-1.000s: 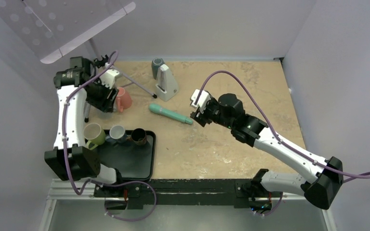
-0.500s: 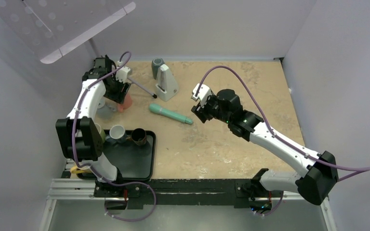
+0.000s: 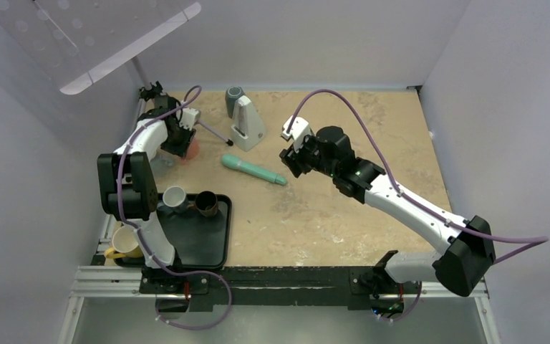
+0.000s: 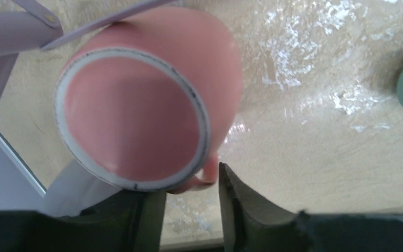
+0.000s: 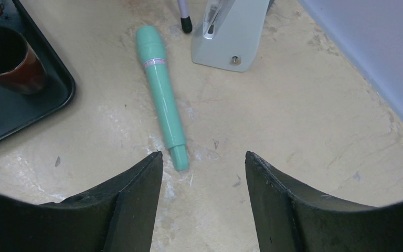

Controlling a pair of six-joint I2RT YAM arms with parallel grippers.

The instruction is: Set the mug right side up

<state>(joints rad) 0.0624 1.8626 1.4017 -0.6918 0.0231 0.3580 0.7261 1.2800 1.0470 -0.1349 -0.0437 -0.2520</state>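
Note:
The pink mug (image 4: 136,115) shows its flat base with a white foot ring toward the left wrist camera, so it is upside down. In the top view the pink mug (image 3: 192,148) is at the back left, mostly hidden by my left gripper (image 3: 179,140). The left gripper (image 4: 191,178) has its fingers closing on the mug's handle (image 4: 204,176). My right gripper (image 3: 290,161) is open and empty, hovering over the table's middle; in the right wrist view the right gripper (image 5: 203,157) is just above the tip of a teal pen.
A teal pen (image 3: 253,170) lies mid-table. A grey stand (image 3: 247,123) is at the back. The black tray (image 3: 218,244) at the front left holds a grey cup (image 3: 174,196) and a brown cup (image 3: 205,203). A yellow mug (image 3: 124,242) is at the tray's left edge.
My left arm has come down, still at the pink mug. The green mug is now hidden, and a yellow one shows nearer the front. My right gripper moved slightly back.

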